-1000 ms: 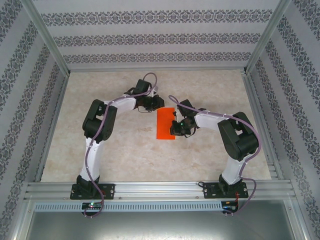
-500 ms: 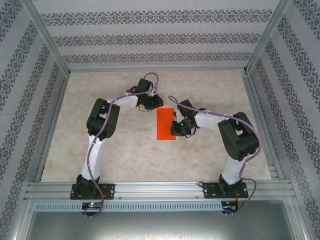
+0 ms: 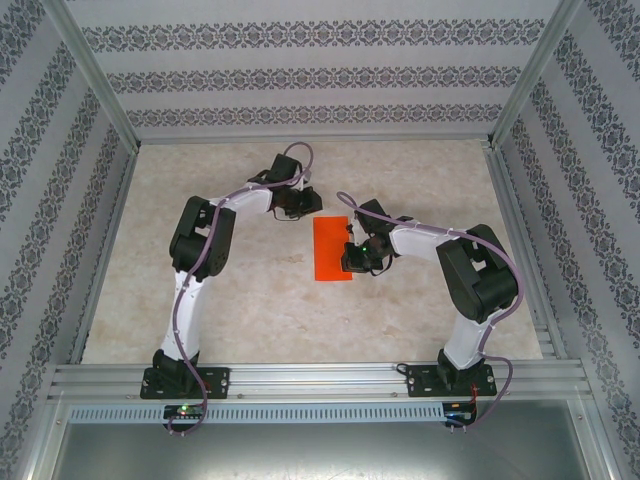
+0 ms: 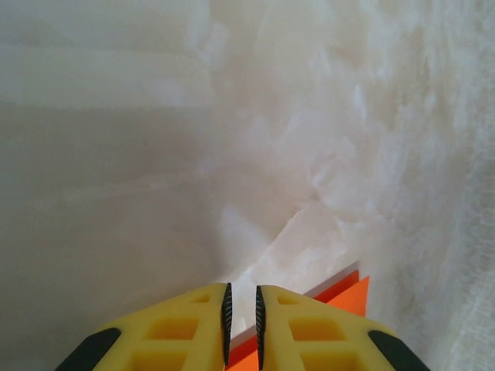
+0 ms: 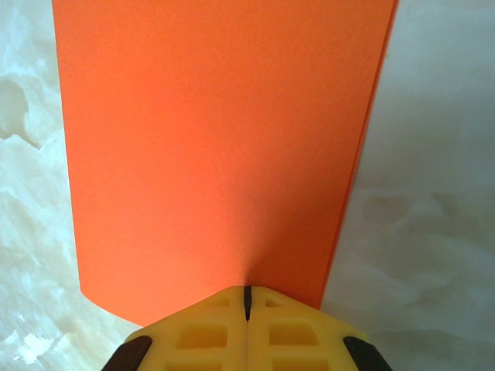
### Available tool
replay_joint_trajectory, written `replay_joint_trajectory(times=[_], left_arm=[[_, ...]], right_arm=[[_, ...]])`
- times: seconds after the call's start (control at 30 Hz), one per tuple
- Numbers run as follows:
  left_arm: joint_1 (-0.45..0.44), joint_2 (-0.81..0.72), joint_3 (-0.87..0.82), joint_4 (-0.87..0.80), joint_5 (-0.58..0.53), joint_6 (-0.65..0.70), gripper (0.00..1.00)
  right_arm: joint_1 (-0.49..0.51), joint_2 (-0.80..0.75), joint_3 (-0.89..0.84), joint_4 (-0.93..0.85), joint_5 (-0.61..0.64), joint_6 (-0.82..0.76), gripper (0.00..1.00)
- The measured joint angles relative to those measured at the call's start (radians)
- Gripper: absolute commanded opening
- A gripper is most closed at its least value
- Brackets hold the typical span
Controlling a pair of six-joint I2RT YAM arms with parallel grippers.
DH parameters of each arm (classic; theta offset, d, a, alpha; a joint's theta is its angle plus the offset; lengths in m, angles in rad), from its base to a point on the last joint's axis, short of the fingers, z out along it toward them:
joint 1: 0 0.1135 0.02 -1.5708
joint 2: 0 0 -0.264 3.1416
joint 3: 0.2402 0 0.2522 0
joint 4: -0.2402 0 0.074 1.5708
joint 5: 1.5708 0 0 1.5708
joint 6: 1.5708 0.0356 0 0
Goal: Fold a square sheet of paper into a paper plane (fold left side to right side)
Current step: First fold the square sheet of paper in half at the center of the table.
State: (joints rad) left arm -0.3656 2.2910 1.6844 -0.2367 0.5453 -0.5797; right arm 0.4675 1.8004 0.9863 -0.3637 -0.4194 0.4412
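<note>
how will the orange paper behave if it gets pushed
The orange paper lies thin and flat, so it is probably floppy and very light. On the smooth table it would likely slide easily. One long edge shows two layers, so a push might buckle them apart.

Robot test cell, laboratory type. Left arm [image 3: 195, 260] and right arm [image 3: 470, 280] were bolted to aluminium rail [image 3: 320, 378]; marble-look table [image 3: 250, 310] lay under right pincer [image 3: 348, 258]; patterned panels [image 3: 320, 75] enclosed 3 sides around it.
</note>
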Motion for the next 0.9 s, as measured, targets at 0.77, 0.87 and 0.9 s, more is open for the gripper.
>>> replay_joint_trajectory(times=[0.77,0.87,0.9], left_arm=[[-0.019,0.006,-0.034,0.013,0.051,-0.002,0.2],[-0.02,0.006,-0.031,0.003,0.034,0.001,0.19],[-0.02,0.006,-0.03,-0.002,0.028,0.001,0.19]], right_arm=[[0.0,0.0,0.0,-0.003,0.0,0.0,0.0],[0.0,0.0,0.0,-0.003,0.0,-0.001,0.0],[0.0,0.0,0.0,-0.003,0.0,-0.002,0.0]])
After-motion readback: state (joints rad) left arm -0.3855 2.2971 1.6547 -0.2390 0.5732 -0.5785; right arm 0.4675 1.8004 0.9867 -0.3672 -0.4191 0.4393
